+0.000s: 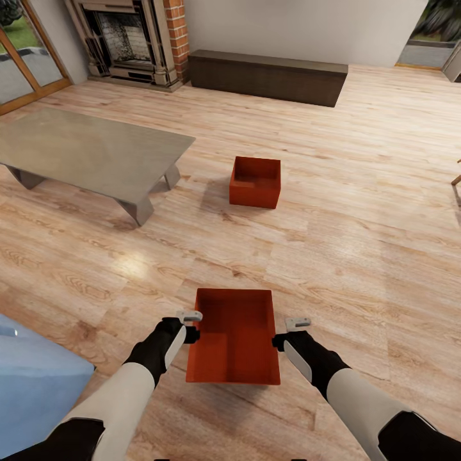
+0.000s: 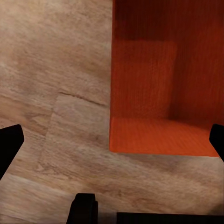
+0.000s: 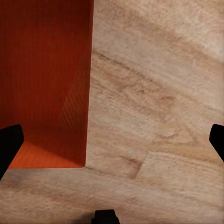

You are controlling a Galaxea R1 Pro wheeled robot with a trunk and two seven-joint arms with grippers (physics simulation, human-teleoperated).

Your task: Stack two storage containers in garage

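Both grippers, left (image 1: 190,325) and right (image 1: 288,333), flank the near box (image 1: 235,346), jaws spread astride its walls, ready for your two-handed lift.

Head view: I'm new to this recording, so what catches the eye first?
A red-orange storage container sits on the wood-plank floor right between the left gripper and right gripper, both open astride its side walls. A second container stands farther ahead, right of the low grey table.
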